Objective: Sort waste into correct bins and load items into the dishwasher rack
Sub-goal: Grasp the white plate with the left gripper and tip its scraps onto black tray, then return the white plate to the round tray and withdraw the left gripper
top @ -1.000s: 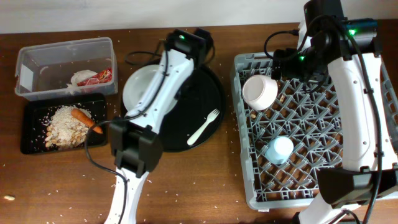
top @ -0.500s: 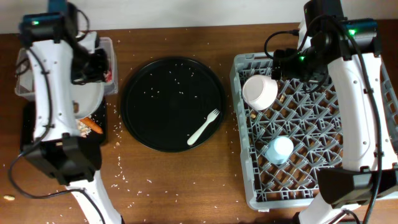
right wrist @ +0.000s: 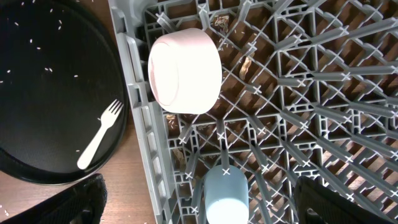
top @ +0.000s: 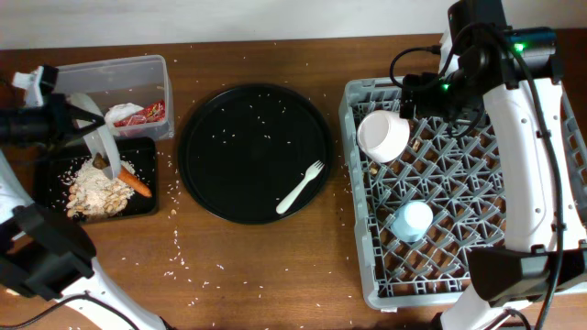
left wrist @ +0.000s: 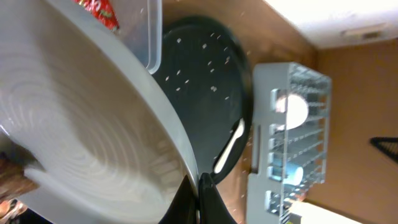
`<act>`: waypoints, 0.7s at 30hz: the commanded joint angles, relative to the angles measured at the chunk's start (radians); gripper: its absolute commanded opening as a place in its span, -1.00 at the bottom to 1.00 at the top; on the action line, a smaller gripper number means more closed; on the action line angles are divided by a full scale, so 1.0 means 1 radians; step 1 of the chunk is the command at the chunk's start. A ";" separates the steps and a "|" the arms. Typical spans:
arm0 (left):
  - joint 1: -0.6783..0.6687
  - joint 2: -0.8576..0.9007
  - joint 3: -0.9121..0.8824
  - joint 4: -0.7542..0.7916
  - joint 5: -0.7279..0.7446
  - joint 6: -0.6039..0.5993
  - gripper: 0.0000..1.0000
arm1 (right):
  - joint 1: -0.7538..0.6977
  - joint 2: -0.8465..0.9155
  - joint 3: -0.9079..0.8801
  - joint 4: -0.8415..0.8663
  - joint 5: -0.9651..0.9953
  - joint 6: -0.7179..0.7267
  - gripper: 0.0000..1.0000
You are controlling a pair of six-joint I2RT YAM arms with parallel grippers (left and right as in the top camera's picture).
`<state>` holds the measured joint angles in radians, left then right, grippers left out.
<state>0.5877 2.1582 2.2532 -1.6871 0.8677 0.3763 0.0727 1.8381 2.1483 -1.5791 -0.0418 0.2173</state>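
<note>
My left gripper (top: 75, 122) is shut on the rim of the pale grey plate (top: 99, 139) and holds it tilted steeply over the shallow black tray (top: 46, 163). The tray holds rice scraps (top: 92, 190) and the orange carrot (top: 137, 184). In the left wrist view the jaws (left wrist: 200, 186) pinch the plate's (left wrist: 81, 124) edge. The clear tub (top: 101, 73) holds the napkin (top: 123, 114) and red wrapper (top: 152, 111). The rack (top: 367, 238) holds the bowl (top: 383, 135) and blue cup (top: 410, 221). My right gripper (right wrist: 214, 208) is open above the rack. The brown chunk is at the plate's lower edge, beside the carrot.
The large round black tray (top: 248, 137) lies mid-table with the white fork (top: 301, 186) on its right side and stray rice grains. Loose rice is scattered on the wooden table in front. The rack (right wrist: 311, 93) fills the right side.
My left arm has swung from the round tray to the far left with the plate, which now tips steeply over the shallow black tray. The right arm has not moved.
</note>
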 commanded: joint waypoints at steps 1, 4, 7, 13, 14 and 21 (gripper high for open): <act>0.055 -0.018 -0.010 -0.002 0.162 0.032 -0.99 | -0.001 0.004 -0.002 -0.003 0.013 -0.003 0.90; 0.105 -0.018 -0.011 -0.002 0.157 0.028 -0.99 | -0.001 0.004 -0.002 -0.003 0.013 -0.003 0.92; 0.105 -0.022 -0.012 -0.002 0.158 0.018 -0.99 | -0.001 0.004 -0.002 0.000 0.013 -0.003 0.92; -0.158 -0.151 0.010 0.060 -0.038 0.018 -0.99 | -0.001 0.004 -0.002 0.009 0.013 -0.003 0.98; -0.237 -0.171 0.010 0.090 -0.101 0.003 -0.99 | -0.001 0.004 -0.002 0.009 0.013 -0.003 0.98; -0.636 -0.176 0.006 0.357 -0.708 -0.259 -0.99 | -0.001 0.004 -0.002 0.001 0.013 -0.003 0.98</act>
<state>0.0082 1.9976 2.2539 -1.3716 0.3283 0.1822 0.0727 1.8381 2.1475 -1.5784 -0.0418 0.2104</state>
